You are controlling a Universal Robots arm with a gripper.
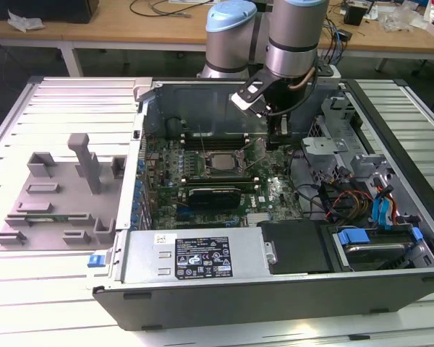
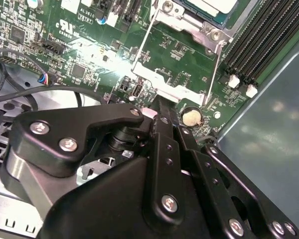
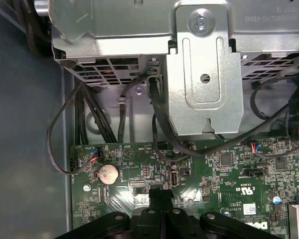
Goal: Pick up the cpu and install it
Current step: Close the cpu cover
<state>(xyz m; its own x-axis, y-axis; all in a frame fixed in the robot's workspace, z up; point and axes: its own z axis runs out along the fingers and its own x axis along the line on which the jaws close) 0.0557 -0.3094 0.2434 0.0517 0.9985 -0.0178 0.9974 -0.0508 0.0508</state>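
Note:
The cpu (image 1: 218, 162) lies flat in its socket in the middle of the motherboard, its silvery top plate (image 2: 209, 5) showing in the second wrist view. A metal socket frame (image 2: 162, 83) with thin wire levers reaches from the socket toward my gripper. My gripper (image 1: 275, 143) hangs just off the socket on the exterior view's right, low over the board. In both wrist views its black fingers are pressed together, with the tips (image 2: 161, 105) at the frame's near edge. The gripper (image 3: 163, 193) is shut with nothing visible between the fingers.
A coin battery (image 3: 107, 174) sits on the board beside the fingertips. A metal drive cage (image 3: 204, 64) with black cables (image 3: 159, 114) stands just beyond. Memory slots (image 2: 254, 45) flank the socket. The power supply (image 1: 195, 256) fills the case front. A grey tray (image 1: 58, 195) lies outside on the exterior view's left.

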